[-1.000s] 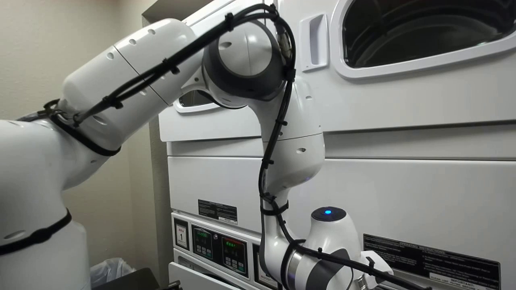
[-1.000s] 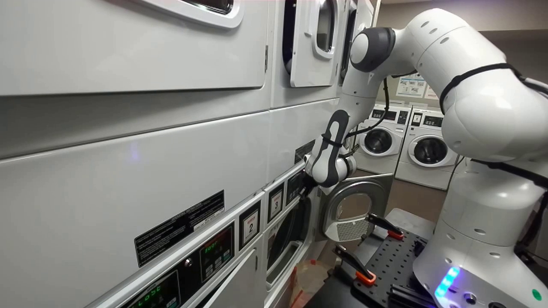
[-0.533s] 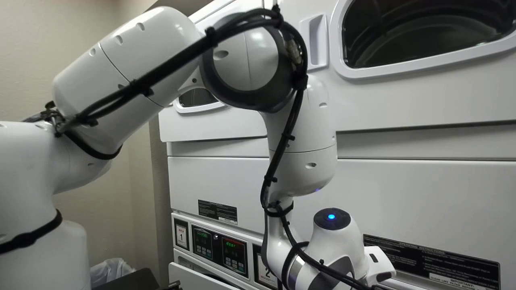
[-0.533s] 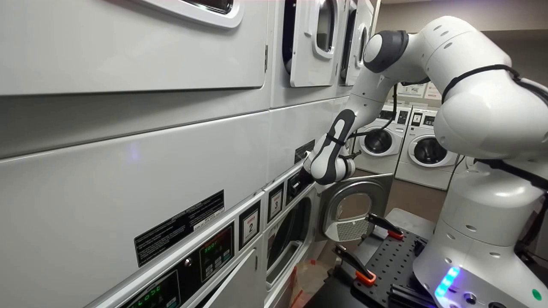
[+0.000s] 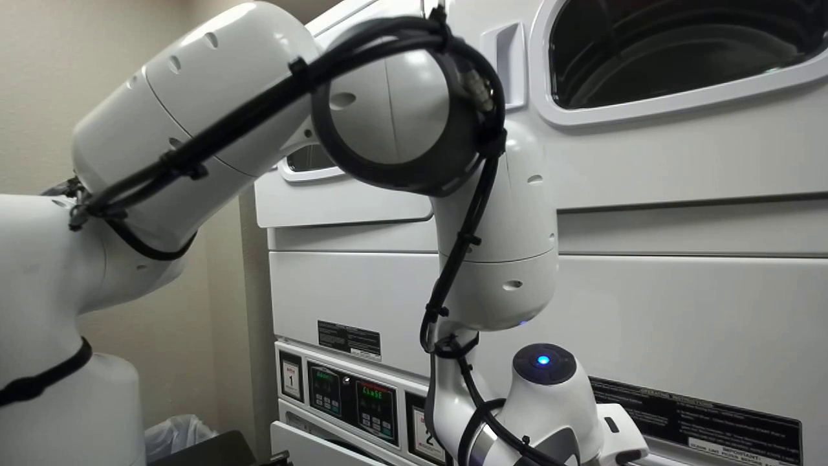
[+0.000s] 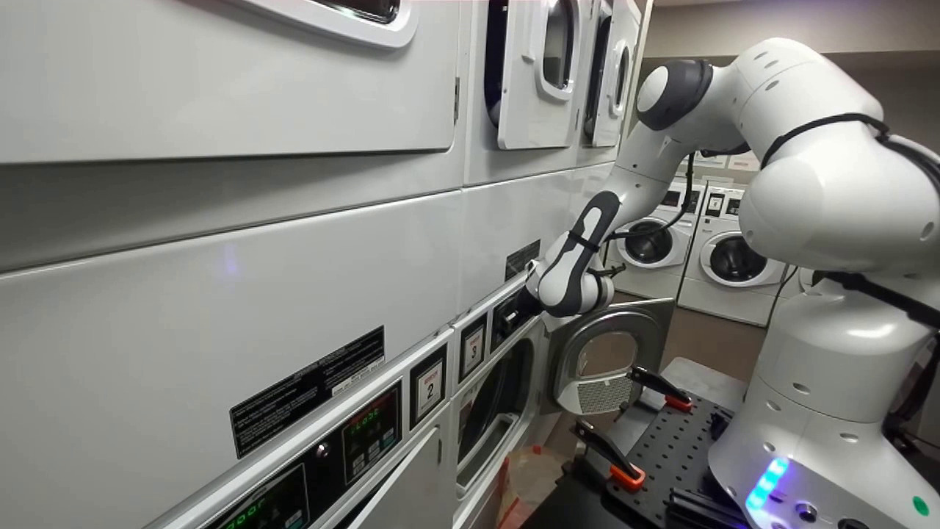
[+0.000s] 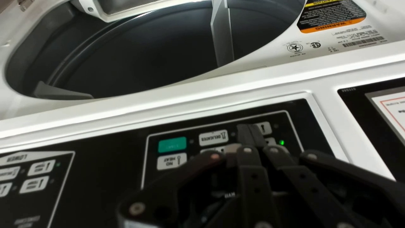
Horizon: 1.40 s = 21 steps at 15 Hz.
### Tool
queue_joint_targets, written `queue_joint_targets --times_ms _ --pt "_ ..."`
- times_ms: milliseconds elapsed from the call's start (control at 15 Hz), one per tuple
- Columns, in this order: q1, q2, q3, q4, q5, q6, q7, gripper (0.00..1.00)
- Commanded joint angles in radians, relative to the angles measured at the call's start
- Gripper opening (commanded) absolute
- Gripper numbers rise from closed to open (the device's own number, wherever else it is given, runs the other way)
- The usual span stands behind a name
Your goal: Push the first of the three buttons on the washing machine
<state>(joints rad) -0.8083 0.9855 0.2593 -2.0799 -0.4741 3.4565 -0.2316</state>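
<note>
Here on the washing machine (image 7: 202,96), the black control panel (image 7: 104,171) is running across the lower half of the wrist view, and the buttons (image 7: 215,138) are showing with their lettering upside down: the green button (image 7: 172,144) is sitting just above the NO HEAT button (image 7: 171,161) in that picture, the DELICATES button (image 7: 208,139) is lying alongside, and toward the right a pale button (image 7: 266,128) is peeking out past the gripper (image 7: 250,131). Its fingers (image 7: 243,136) are standing together, tip against tip, right in front of that cluster; whether they're touching the panel, I can't tell, nor which buttons they're covering. A small green light (image 7: 282,142) is glowing just beside them! Beyond the panel, the dark drum (image 7: 148,50) is gaping. In an exterior view, the number 3 sign (image 6: 474,347) is standing next to this same panel, a door (image 6: 646,344) is hanging open nearby, and the arm (image 6: 778,95) is arching over from its base (image 6: 815,433), where a blue strip (image 6: 766,485) is shining. In both exterior views, the display (image 5: 372,393) beside the number 2 sign (image 5: 425,433) is spelling out CLOSE in green.
</note>
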Motion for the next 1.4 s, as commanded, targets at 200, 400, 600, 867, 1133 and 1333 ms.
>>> queue_joint_targets --times_ms 200,400,600,867,1133,1333 --pt "0.088 -0.026 -0.078 -0.026 0.024 -0.024 0.005 0.00" --pt "0.174 -0.055 -0.156 -0.047 0.048 -0.098 -0.001 0.00" --pt "0.255 -0.087 -0.229 -0.075 0.075 -0.132 -0.010 0.00" --pt "0.298 -0.157 -0.272 -0.152 0.060 -0.160 -0.043 0.00" --pt "0.310 -0.250 -0.285 -0.254 0.047 -0.153 -0.090 0.00" --pt "0.341 -0.317 -0.308 -0.310 0.059 -0.166 -0.099 0.00"
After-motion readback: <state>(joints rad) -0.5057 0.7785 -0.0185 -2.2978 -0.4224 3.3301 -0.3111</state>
